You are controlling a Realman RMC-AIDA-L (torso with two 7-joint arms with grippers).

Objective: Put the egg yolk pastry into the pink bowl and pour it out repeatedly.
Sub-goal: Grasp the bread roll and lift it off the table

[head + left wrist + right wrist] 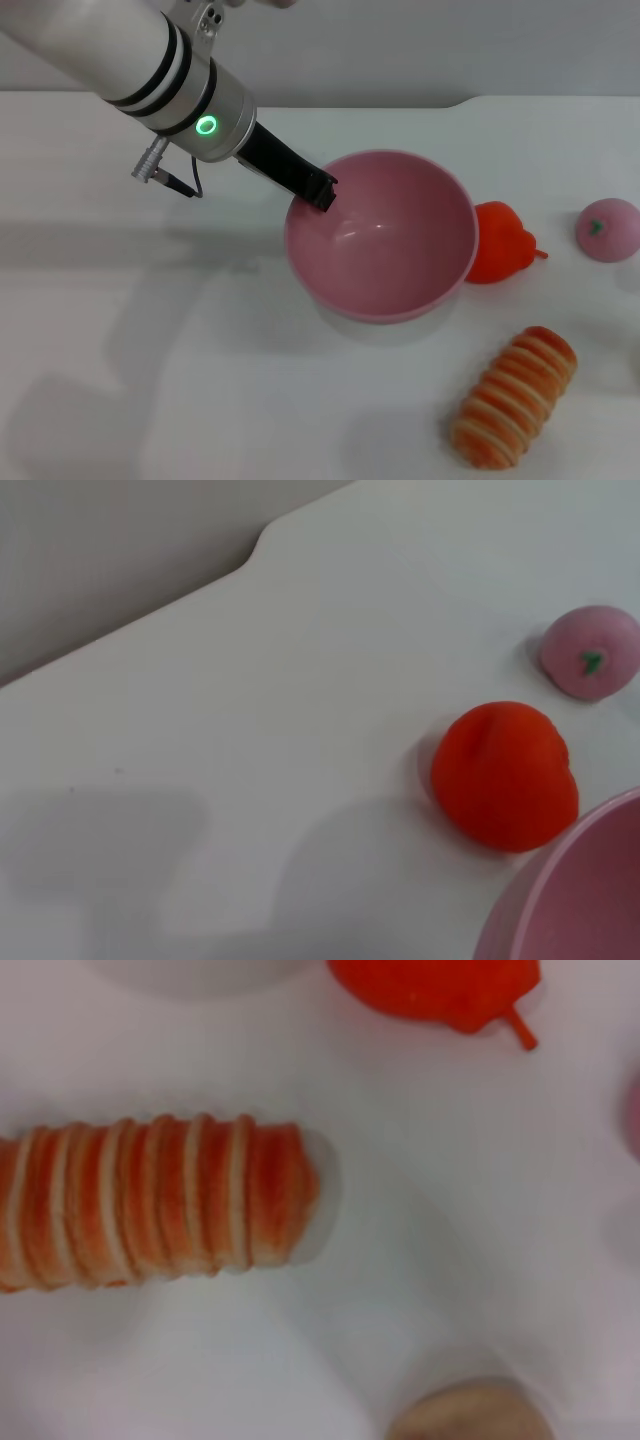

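left claw (322, 190) grips pink bowl (400, 290) rim | bowl tilted | red fruit (500, 243) touching

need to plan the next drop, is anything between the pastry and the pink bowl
Cannot fully tell. The egg yolk pastry shows only in the right wrist view, near the striped bread roll, which may lie toward the pink bowl. The left gripper holds the bowl's rim.

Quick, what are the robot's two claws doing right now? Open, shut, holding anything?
Left gripper: gripping the far-left rim of the pink bowl, bowl tipped toward the camera and empty.
Right gripper: not in view, so it cannot be told.
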